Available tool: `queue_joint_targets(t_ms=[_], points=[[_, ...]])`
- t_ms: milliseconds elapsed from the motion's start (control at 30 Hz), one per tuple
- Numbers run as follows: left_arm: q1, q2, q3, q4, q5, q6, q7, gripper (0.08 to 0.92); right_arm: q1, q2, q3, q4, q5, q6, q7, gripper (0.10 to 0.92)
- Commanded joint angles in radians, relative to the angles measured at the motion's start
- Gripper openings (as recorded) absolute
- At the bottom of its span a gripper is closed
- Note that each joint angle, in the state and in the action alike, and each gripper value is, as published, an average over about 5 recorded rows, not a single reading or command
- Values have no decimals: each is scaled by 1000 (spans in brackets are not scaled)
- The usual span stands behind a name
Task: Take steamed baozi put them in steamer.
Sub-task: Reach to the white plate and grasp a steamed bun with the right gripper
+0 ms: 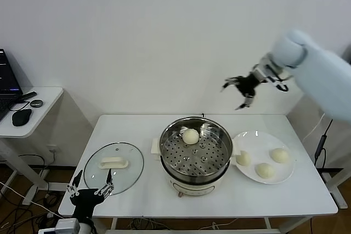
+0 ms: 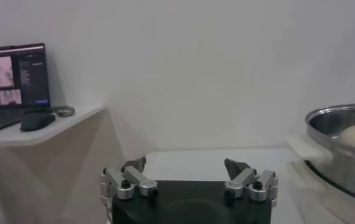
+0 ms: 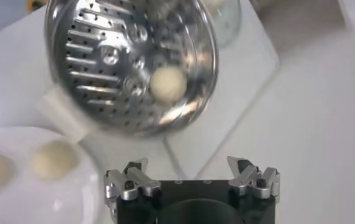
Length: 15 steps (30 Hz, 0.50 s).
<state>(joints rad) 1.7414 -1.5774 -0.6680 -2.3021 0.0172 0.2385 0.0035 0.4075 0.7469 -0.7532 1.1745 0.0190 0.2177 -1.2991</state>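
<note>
Above the table's far edge, right gripper (image 1: 239,92) spread wide, empty, poised for another pick; 1 baozi (image 1: 190,136) in steamer (image 1: 196,175), 3 on plate (image 1: 249,136). Left gripper (image 1: 89,186) parked low, wide.

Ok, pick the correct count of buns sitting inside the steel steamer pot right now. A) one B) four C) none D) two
A: the head view shows a single baozi on the perforated tray of the steamer, toward its far rim, while three more baozi wait on the white plate beside it.
</note>
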Motion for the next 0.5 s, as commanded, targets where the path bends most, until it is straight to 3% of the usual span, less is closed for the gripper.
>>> queue_joint_targets(t_ms=[33,200,500], points=[[3,14,1,2,-1,0,0,823,-60,-241,-12,106,13,-547,-2,823],[11,15,3,2,-1,0,0,823,-202,-243,58,125,18,-619,-41,823],[20,16,-2,6,-5,7,4,823,-431,-96,172,29,-97,-508,-33,823]])
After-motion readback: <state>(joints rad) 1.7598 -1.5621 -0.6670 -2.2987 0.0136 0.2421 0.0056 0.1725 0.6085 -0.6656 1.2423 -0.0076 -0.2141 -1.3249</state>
